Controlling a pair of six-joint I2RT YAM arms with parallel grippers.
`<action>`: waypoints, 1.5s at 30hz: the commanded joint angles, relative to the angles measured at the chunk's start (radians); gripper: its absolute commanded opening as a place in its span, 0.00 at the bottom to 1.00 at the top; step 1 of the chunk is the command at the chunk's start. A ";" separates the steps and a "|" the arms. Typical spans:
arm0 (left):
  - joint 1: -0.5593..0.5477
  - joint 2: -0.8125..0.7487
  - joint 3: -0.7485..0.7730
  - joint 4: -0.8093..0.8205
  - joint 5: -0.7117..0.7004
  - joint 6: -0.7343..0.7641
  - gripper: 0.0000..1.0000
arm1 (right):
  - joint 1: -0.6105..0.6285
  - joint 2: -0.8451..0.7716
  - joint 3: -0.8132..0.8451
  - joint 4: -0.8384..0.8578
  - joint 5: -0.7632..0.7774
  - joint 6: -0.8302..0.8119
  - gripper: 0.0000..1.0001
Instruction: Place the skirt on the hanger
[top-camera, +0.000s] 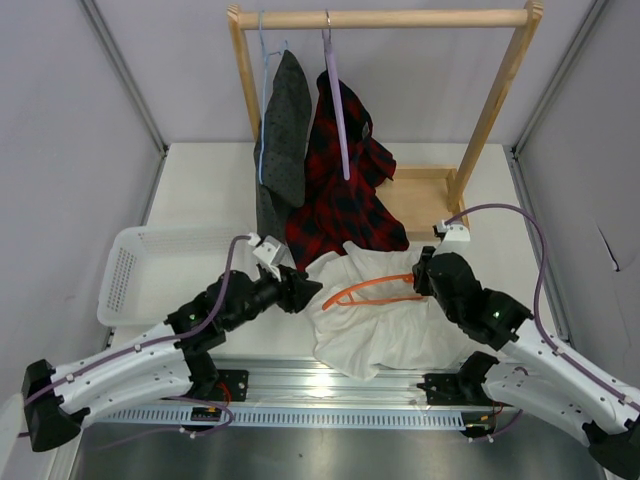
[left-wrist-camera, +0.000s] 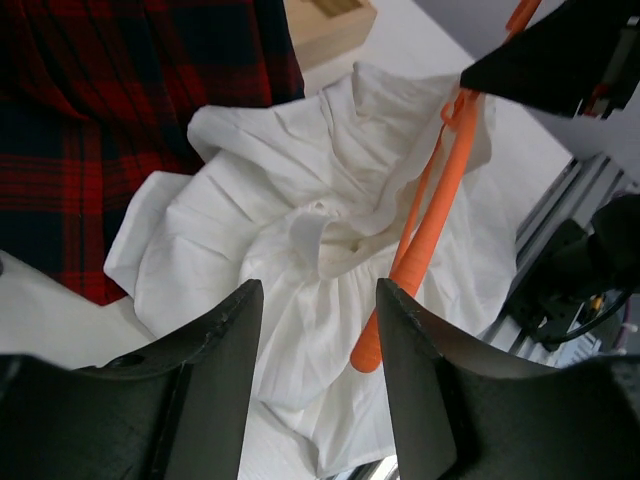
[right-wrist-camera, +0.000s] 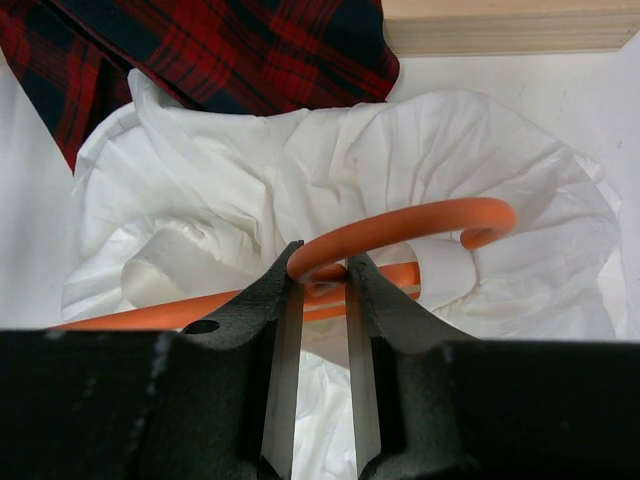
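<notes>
The white skirt (top-camera: 385, 325) lies crumpled on the table between my two arms. The orange hanger (top-camera: 365, 293) lies across its top. My right gripper (top-camera: 420, 283) is shut on the hanger at the base of its hook (right-wrist-camera: 420, 222), just above the skirt (right-wrist-camera: 240, 190). My left gripper (top-camera: 312, 290) is open and empty at the skirt's left edge. In the left wrist view its fingers (left-wrist-camera: 318, 295) stand wide apart above the gathered waistband (left-wrist-camera: 320, 225), with the hanger's arm (left-wrist-camera: 432, 225) beside the right finger.
A wooden rack (top-camera: 385, 18) stands at the back, holding a red-black plaid shirt (top-camera: 345, 195) on a purple hanger and a dark grey garment (top-camera: 285, 125) on a light blue hanger. A white basket (top-camera: 150, 270) sits at the left.
</notes>
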 joint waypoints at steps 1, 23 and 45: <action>0.027 -0.011 0.006 0.041 0.009 -0.038 0.53 | -0.003 -0.044 -0.022 -0.014 -0.010 0.037 0.00; 0.026 0.550 0.121 0.291 0.118 -0.067 0.48 | -0.003 -0.130 -0.025 -0.026 -0.027 0.017 0.00; -0.004 0.727 0.146 0.408 0.099 -0.105 0.27 | -0.017 -0.124 -0.022 -0.008 -0.002 0.000 0.00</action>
